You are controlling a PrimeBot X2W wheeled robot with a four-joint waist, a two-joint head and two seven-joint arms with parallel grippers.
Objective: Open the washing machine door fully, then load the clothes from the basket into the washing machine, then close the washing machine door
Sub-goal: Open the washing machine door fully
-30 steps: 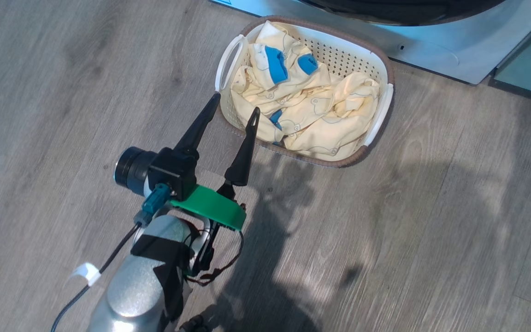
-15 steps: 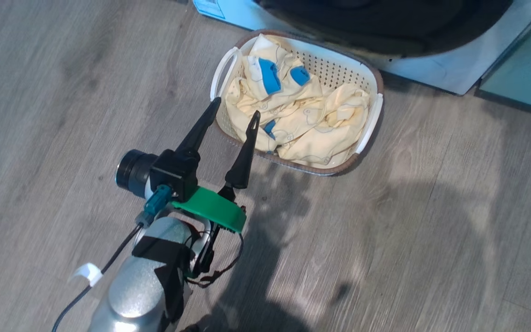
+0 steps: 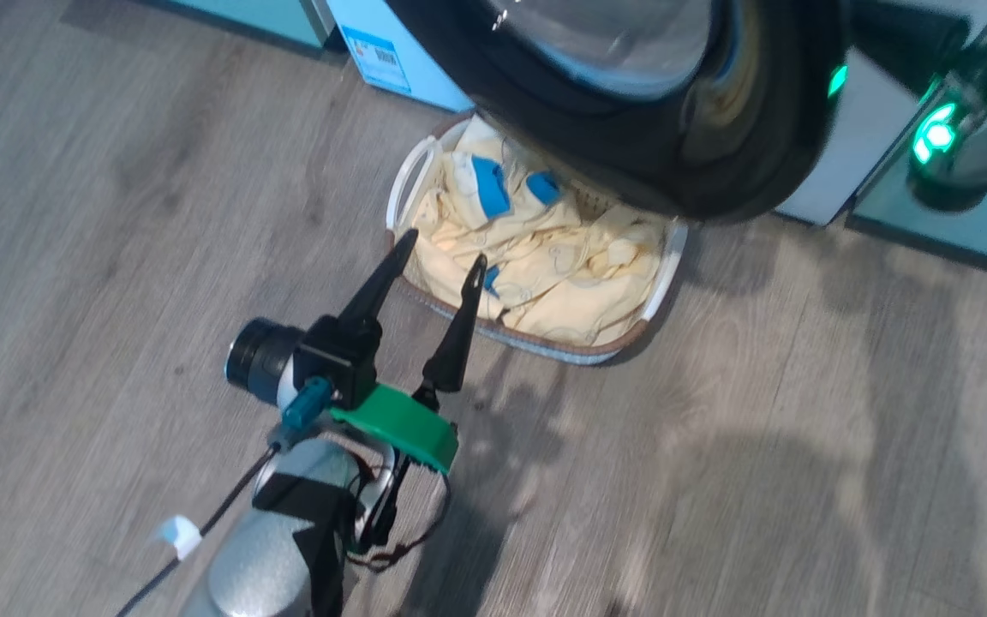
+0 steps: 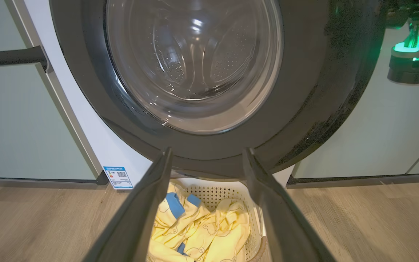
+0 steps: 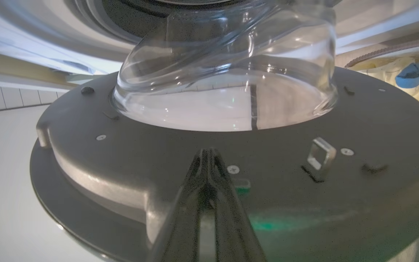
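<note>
Head view: the washing machine door (image 3: 750,163), wide glossy black rim w/ a bulging clear glass centre, stands swung out from the white washing machine (image 3: 412,73) and overhangs the far end of the basket (image 3: 409,176). The basket sits on the wood floor (image 3: 116,257) just in front of the machine: cream perforated walls, brown woven-look rim, 2 white handles. The clothes (image 3: 562,283) fill it, pale yellow, crumpled, w/ bright blue patches and faint outline prints. The left pincer (image 3: 443,247) hovers over the basket's near-left corner, released, its 2 dark fingers spread wide w/ nothing between them. Left wrist view: the door seen from the front, a perforated drum (image 4: 227,62) showing thru the glass, a small blue label (image 4: 118,177) low on the machine, a pale green cabinet (image 4: 24,127) beside it; basket & clothes lie between the fingers, below the door. Right wrist view: the right pincer (image 5: 207,153) is clenched, fingers tight together, empty, tips at the door's grey inner face just below the glass bulge; touching or not, can't tell. A small metal latch loop (image 5: 320,154) sits on that face, right of the tips.
</note>
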